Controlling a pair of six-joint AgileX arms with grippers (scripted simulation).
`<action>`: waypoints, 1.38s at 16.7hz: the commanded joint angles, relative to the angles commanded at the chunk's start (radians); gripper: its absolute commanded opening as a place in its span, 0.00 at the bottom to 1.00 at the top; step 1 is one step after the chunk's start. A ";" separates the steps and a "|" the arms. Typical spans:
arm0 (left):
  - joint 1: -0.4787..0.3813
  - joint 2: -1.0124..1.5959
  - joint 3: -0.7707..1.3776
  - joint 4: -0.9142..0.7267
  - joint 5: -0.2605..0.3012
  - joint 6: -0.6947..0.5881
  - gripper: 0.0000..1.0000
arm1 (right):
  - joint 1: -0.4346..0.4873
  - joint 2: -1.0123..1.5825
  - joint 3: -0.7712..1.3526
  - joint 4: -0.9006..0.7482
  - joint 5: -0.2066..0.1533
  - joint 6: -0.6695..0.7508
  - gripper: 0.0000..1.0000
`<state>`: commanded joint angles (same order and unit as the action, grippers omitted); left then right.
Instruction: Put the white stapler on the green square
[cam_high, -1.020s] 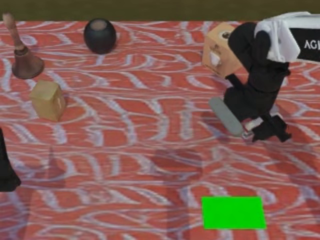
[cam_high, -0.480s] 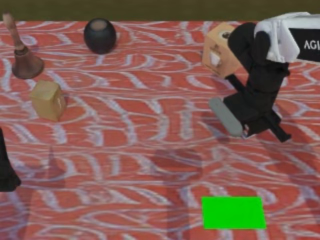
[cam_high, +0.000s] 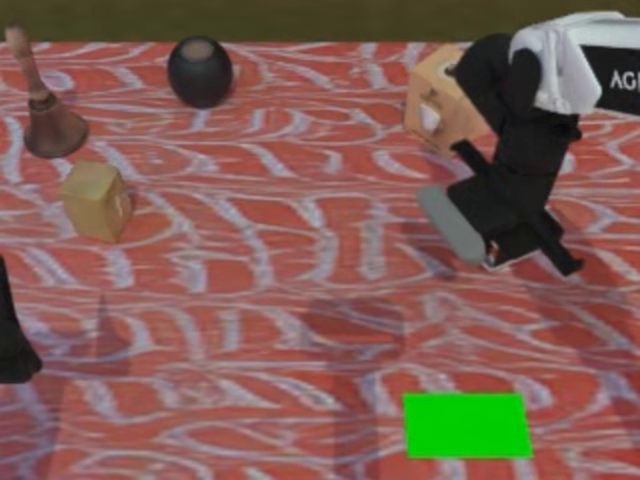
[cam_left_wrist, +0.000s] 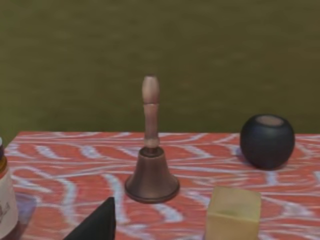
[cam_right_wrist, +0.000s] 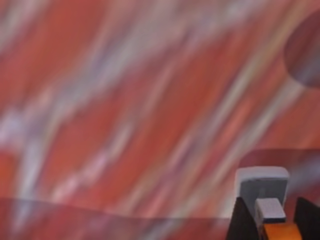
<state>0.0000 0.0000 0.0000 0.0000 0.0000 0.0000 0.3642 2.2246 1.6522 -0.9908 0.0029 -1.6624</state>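
Observation:
The white stapler (cam_high: 450, 223) lies at an angle at the right of the table, its near end between the fingers of my right gripper (cam_high: 505, 252). The right wrist view shows the stapler's end (cam_right_wrist: 262, 186) clamped between two black fingers (cam_right_wrist: 241, 222), so that gripper (cam_right_wrist: 270, 220) is shut on it. The green square (cam_high: 466, 425) lies flat near the front edge, well below the stapler and apart from it. My left gripper (cam_high: 10, 345) is parked at the left edge, open, with one black fingertip (cam_left_wrist: 97, 225) showing in its wrist view.
A wooden box (cam_high: 438, 98) stands just behind the right arm. At the back left are a brown hand bell (cam_high: 45, 115), a black round pot (cam_high: 200, 72) and a tan block (cam_high: 95, 200). A bottle (cam_left_wrist: 5, 200) stands at the left wrist view's edge.
My right gripper's fingers have drawn together onto the stapler's end. The stapler has shifted slightly toward the back of the table with the gripper. The left arm has not moved.

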 joint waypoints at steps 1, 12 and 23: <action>0.000 0.000 0.000 0.000 0.000 0.000 1.00 | -0.001 -0.007 0.028 -0.035 0.000 0.000 0.00; 0.000 0.000 0.000 0.000 0.000 0.000 1.00 | 0.008 -0.074 0.228 -0.310 -0.001 -0.002 0.00; 0.000 0.000 0.000 0.000 0.000 0.000 1.00 | -0.095 -0.150 0.043 -0.274 -0.108 0.559 0.00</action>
<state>0.0000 0.0000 0.0000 0.0000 0.0000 0.0000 0.2696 2.0746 1.6949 -1.2651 -0.1049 -1.1039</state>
